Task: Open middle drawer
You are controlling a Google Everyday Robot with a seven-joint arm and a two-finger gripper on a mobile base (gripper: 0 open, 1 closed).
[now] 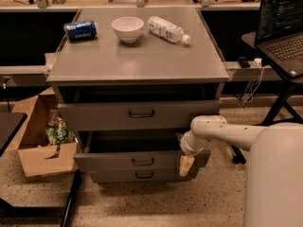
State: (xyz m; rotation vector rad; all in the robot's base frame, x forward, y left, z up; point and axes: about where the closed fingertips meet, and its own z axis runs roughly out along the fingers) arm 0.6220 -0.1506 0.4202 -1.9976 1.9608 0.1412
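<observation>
The wide grey metal middle drawer (109, 162), flat-fronted with a small dark bar handle (142, 161), stands pulled out under the grey counter (137, 60). The end effector (186, 165) is at the drawer's right end; it is fully open.

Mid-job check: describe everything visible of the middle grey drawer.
The wide grey metal middle drawer has a flat, medium-height front with a small dark bar handle at its centre. It sits level, pulled partly out of the grey cabinet, its shadowed inside showing nothing I can make out. The robot's gripper is at the front's right end.
</observation>
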